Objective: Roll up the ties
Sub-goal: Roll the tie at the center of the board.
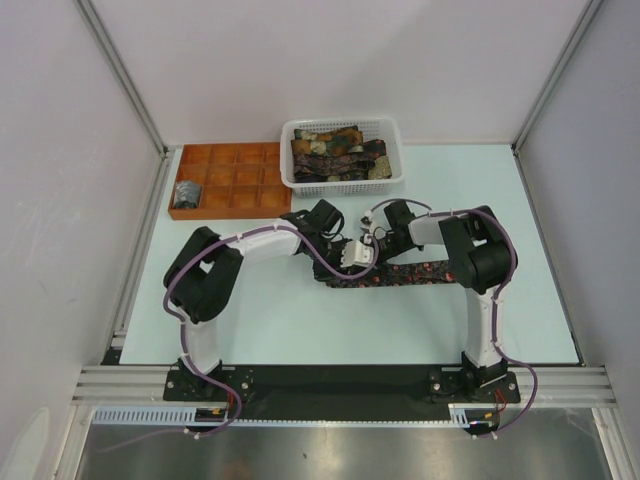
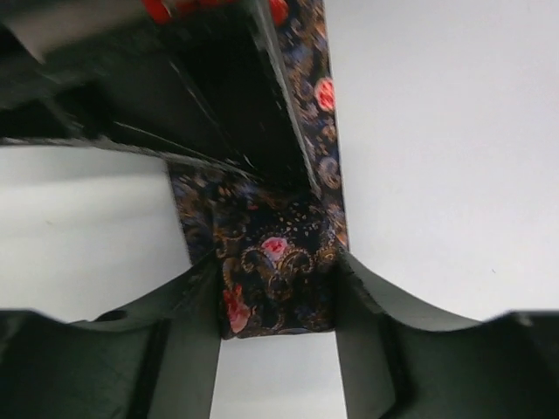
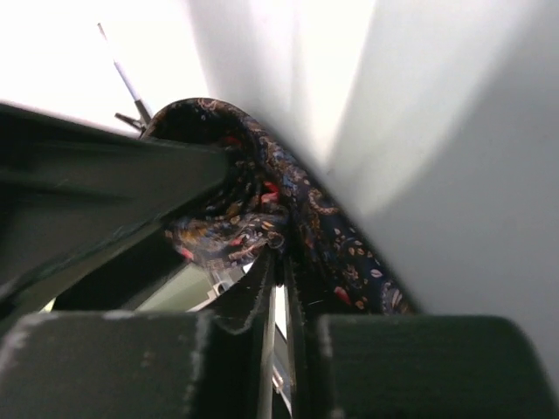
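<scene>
A dark tie with pink-red marks (image 1: 420, 272) lies across the table in front of the arms. Its left end is bunched up where both grippers meet. My left gripper (image 1: 350, 256) straddles a folded or rolled end of the tie (image 2: 275, 262), which fills the gap between the two fingers (image 2: 188, 336); the gripper (image 2: 278, 292) is shut on it. My right gripper (image 1: 373, 234) comes in from the right. In the right wrist view its jaws stand almost together and the gripper (image 3: 281, 253) pinches a fold of the same tie (image 3: 262, 209) at the tips.
A white mesh basket (image 1: 392, 172) with several more ties (image 1: 335, 150) stands at the back centre. An orange compartment tray (image 1: 235, 165) sits at the back left, with one grey rolled tie (image 1: 187, 193) in its near-left cell. Frame rails border the table.
</scene>
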Motion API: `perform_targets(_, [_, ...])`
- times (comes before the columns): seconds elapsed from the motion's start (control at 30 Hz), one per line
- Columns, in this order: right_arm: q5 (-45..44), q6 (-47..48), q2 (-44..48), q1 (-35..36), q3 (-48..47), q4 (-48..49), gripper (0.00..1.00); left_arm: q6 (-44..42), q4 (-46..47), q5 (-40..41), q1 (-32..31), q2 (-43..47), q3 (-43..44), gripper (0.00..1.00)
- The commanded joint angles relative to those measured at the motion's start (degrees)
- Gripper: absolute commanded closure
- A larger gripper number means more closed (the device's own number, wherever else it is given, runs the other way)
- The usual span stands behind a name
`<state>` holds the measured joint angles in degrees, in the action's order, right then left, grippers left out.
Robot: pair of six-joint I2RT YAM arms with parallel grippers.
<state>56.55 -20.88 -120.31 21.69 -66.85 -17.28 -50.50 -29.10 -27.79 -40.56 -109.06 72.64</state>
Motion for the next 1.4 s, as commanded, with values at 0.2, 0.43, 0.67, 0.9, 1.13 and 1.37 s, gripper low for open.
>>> perform_targets(0.2, [5.67,0.93,8.34,-3.32,-2.13,-1.0,0.64,-5.04,-4.73,0.11,-0.14,2.44,-2.77,0.62])
perform_targets(0.43, [-3.45,3.65,4.39,-3.24,-7.15,-3.99,0.59,-5.13,-4.65,0.02,-0.05,2.7,-2.86,0.67])
perform_targets(0.67, [-10.67,7.34,-0.97,-0.6,-12.6,-6.36,0.6,-3.99,-2.45,-2.61,0.65,5.43,-4.35,0.68])
perform_targets(0.9, [-10.77,13.32,-2.12,1.77,-14.01,-13.11,0.81,0.4,4.04,-4.11,2.23,8.33,-6.54,0.73])
perform_targets(1.13, [-9.97,18.95,-0.63,1.86,-13.31,-17.0,0.97,1.9,5.9,-2.62,2.41,8.08,-6.99,0.74])
perform_targets(1.37, [-6.02,15.62,2.09,-0.59,-13.14,-14.81,0.79,-3.73,-1.56,0.27,1.18,4.47,-4.26,0.73])
